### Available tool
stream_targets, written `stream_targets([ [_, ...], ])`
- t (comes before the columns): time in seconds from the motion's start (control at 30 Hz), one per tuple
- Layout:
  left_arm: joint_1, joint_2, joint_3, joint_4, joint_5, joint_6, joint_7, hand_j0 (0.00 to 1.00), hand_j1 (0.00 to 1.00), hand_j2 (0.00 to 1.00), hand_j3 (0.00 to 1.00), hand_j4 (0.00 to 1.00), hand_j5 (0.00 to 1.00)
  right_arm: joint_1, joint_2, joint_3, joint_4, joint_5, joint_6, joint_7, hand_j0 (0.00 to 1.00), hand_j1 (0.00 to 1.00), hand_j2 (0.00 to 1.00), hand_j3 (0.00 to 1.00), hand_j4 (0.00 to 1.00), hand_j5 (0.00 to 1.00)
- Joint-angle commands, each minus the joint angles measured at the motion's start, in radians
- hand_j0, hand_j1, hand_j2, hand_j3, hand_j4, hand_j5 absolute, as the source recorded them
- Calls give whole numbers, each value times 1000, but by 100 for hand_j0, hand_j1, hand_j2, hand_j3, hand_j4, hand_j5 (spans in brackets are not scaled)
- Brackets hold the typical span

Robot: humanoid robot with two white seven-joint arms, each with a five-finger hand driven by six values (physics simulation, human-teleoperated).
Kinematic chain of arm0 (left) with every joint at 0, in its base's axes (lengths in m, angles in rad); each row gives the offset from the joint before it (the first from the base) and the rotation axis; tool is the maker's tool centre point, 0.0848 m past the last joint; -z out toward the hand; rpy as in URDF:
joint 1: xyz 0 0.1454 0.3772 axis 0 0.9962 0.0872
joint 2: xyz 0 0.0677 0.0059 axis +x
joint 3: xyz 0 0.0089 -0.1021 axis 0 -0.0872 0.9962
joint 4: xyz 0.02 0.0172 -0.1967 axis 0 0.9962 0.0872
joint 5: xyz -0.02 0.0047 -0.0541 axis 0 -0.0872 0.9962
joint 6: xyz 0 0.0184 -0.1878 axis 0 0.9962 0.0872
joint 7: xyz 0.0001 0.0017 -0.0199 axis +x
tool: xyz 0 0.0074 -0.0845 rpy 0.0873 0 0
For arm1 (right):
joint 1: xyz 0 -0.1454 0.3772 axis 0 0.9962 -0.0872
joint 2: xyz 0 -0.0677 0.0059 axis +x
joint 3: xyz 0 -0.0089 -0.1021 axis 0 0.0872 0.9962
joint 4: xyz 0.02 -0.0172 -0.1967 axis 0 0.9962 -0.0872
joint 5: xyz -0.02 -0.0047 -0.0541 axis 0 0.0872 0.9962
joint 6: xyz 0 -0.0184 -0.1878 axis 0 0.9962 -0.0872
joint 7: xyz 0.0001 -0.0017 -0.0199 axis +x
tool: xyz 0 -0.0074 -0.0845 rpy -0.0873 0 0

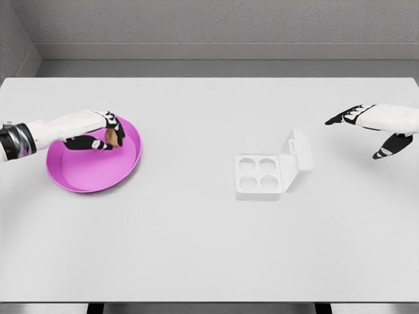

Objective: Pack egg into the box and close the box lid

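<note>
White tabletop point(196, 248) carries a pink plate point(78, 180) where the left hand point(98, 137) has its fingers curled around the brown egg point(111, 137), a light, smooth, brittle thing best pinched gently across its middle, while the right hand point(376, 124) hovers with fingers spread beyond the open box point(272, 171).

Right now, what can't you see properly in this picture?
- Head view: the small brown egg over the round pink plate is mostly covered by the left hand.
- Both arms are cut off by the picture edges.
- The open white four-cup box: how deep its cups go can't be seen.
- The right hand hovers open.
</note>
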Motion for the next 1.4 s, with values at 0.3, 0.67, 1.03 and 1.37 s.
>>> stream_targets([
  [0.3, 0, -12, -1, -73, 27, 4, 0, 37, 37, 37, 37, 37, 37, 0, -2, -1, 1, -6, 3, 0, 100, 100, 100, 100, 100, 100],
  [0.67, -2, -47, -24, -136, 24, 4, 0, 36, 36, 36, 36, 36, 36, 2, -2, 1, 0, -5, 3, 0, 100, 100, 100, 100, 100, 100],
  [1.03, -3, -119, -39, -157, 12, 4, 0, 36, 36, 36, 36, 36, 36, 2, -2, 1, 0, -5, 3, 0, 100, 100, 100, 100, 100, 100],
  [1.37, -5, -162, -39, -157, 6, 4, -1, 36, 36, 36, 36, 36, 36, 0, -2, 1, 0, -5, 3, 0, 100, 100, 100, 100, 100, 100],
])
